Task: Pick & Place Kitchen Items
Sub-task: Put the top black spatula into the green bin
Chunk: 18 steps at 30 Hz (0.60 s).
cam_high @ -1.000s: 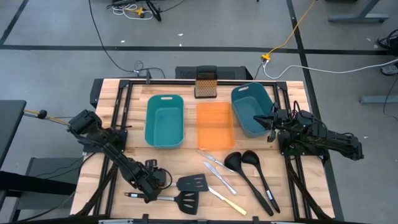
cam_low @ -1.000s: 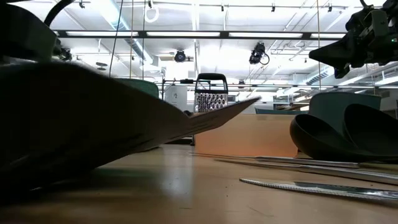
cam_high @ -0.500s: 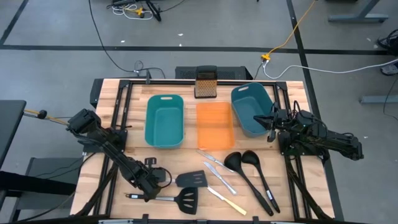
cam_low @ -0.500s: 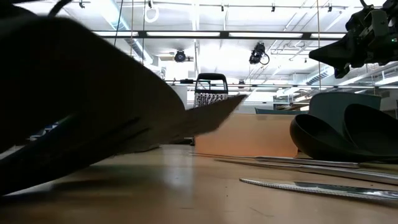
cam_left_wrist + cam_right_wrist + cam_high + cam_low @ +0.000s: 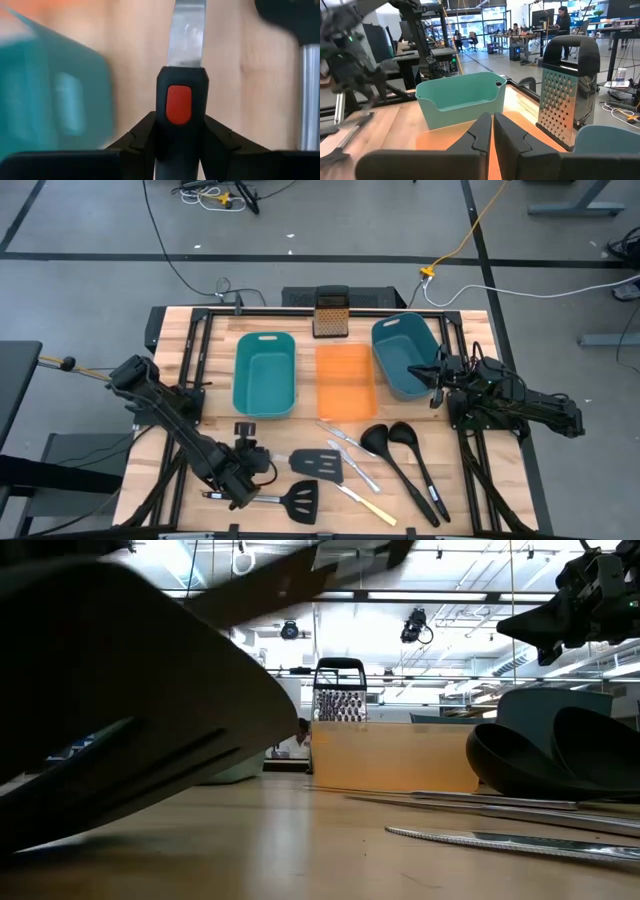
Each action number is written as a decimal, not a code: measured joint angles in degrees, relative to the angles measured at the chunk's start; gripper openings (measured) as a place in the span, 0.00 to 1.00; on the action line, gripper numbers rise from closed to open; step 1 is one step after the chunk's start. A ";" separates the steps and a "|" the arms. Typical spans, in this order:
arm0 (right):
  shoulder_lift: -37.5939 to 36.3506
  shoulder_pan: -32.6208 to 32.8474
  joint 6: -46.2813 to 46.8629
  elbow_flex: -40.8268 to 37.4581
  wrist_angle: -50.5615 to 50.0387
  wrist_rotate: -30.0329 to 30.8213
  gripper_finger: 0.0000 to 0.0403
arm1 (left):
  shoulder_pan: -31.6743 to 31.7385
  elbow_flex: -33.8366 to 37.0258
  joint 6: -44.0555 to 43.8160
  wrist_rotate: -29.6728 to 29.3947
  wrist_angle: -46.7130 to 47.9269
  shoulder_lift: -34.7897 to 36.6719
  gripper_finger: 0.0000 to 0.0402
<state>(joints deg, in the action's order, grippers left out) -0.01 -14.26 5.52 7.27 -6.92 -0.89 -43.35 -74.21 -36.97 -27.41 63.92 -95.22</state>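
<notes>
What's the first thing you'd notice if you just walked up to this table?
The left gripper, near the table's front edge, has its fingers shut on a black spatula and holds it off the wood. Behind it, two teal bins flank a bright orange tray. The right gripper waits, shut, over the right-hand bin.

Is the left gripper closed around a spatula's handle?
Yes: the left gripper clamps the black spatula handle between its fingers.
</notes>
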 joint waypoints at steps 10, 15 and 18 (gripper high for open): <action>0.00 0.02 0.12 0.00 0.47 0.00 0.07 | 4.86 -17.79 12.42 -27.06 26.18 0.97 0.29; 0.00 0.00 1.50 0.00 0.50 -0.07 0.07 | 16.21 -14.32 24.45 -26.28 23.60 7.81 0.29; 0.00 0.02 1.60 0.00 0.01 -0.06 0.07 | 22.96 -10.37 31.10 -27.47 21.92 13.92 0.29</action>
<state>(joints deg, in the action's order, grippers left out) -0.01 -14.24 7.11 7.27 -6.90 -0.94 -20.40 -84.57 -5.87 -54.87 85.84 -81.30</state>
